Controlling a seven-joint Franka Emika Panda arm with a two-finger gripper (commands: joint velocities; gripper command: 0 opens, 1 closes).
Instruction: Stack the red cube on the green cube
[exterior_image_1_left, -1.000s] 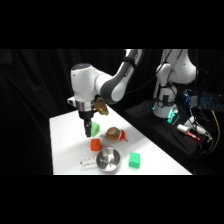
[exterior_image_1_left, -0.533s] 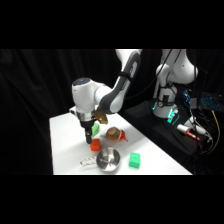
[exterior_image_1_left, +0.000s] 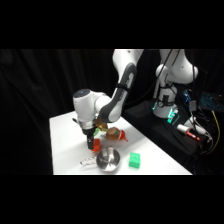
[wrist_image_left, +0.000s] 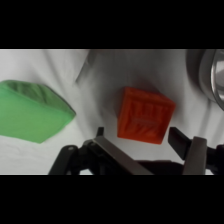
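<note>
The small red cube (wrist_image_left: 145, 115) lies on the white table, just left of the steel pan, and shows in the side view as a red patch (exterior_image_1_left: 96, 145) under the gripper. My gripper (wrist_image_left: 145, 141) has come down over it and is open, with one finger on each side of the cube and a small gap to each. In the side view the gripper (exterior_image_1_left: 92, 141) hangs low above the table. The emerald green cube (exterior_image_1_left: 134, 160) sits apart, right of the pan near the table's front edge.
A steel pan (exterior_image_1_left: 107, 159) stands right beside the red cube, its rim (wrist_image_left: 214, 75) close to my right finger. A second green block (wrist_image_left: 33, 112) lies to the left. A red-brown fruit toy (exterior_image_1_left: 114, 133) sits behind. The pan's metal handle sticks out to its left.
The arm has come almost straight down, bringing the gripper from higher up to just over the red cube. The objects have not moved.
</note>
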